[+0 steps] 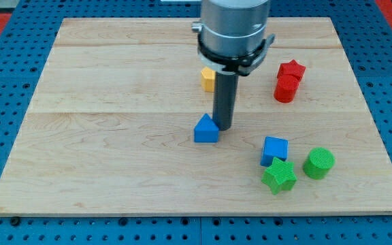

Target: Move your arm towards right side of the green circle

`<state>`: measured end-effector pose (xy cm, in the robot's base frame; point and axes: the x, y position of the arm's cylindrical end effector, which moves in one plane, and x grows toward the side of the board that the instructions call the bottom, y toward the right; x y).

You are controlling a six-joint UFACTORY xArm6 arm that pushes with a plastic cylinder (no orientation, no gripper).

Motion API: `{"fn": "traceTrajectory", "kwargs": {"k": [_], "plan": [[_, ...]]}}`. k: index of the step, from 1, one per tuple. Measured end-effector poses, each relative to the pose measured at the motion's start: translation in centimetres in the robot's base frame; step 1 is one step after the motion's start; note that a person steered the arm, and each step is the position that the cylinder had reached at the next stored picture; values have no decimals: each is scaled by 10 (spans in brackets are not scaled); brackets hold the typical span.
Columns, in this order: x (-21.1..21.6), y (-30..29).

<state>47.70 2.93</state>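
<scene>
With no jaws on my rod and nothing held, my tip (pixel 222 128) rests at centre frame, touching the blue triangle (pixel 206 129), while the green circle (pixel 318 163) sits well apart, lower right on the tabletop (pixel 101 136).

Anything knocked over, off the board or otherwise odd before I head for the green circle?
Nothing stands out. All blocks sit on the board. My tip rests against the blue triangle, well up-left of the green circle. The yellow block is partly hidden behind the arm.
</scene>
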Motion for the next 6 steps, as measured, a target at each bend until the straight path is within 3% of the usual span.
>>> {"fn": "traceTrajectory", "kwargs": {"k": [2,5,6], "plan": [[9,-15],[11,183],[43,185]]}}
